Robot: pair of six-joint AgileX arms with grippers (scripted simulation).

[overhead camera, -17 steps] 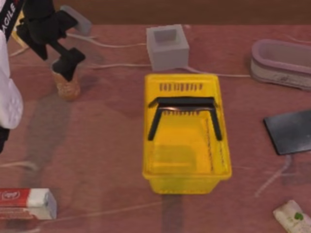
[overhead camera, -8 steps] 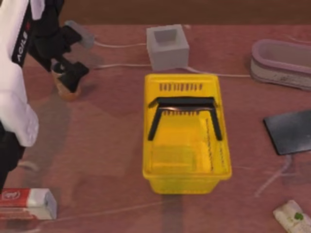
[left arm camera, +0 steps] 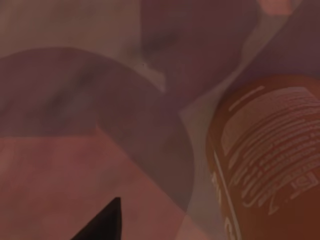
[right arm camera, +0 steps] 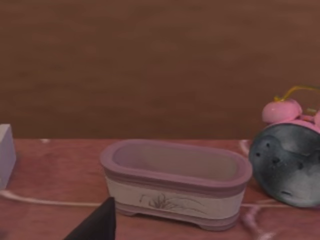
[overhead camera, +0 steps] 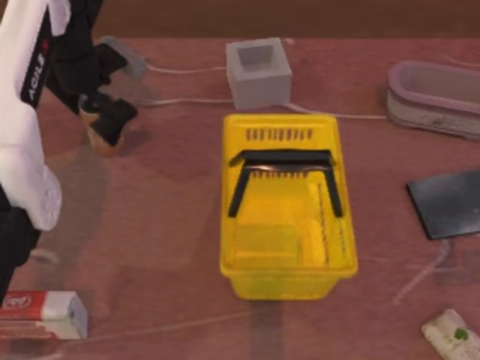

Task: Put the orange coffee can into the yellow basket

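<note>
Left gripper (overhead camera: 105,120) sits down over the small orange cylindrical coffee can (overhead camera: 101,139) at the table's far left, well apart from the large yellow slotted plastic basket (overhead camera: 288,281) at centre; whether its fingers are closed on the can, cannot tell. Judged: can is light, rigid, smooth-sided and likely slippery, so best gripped mid-body across its width. Right arm out of top view, parked near the oval purple-rimmed tray (right arm camera: 175,182).
</note>
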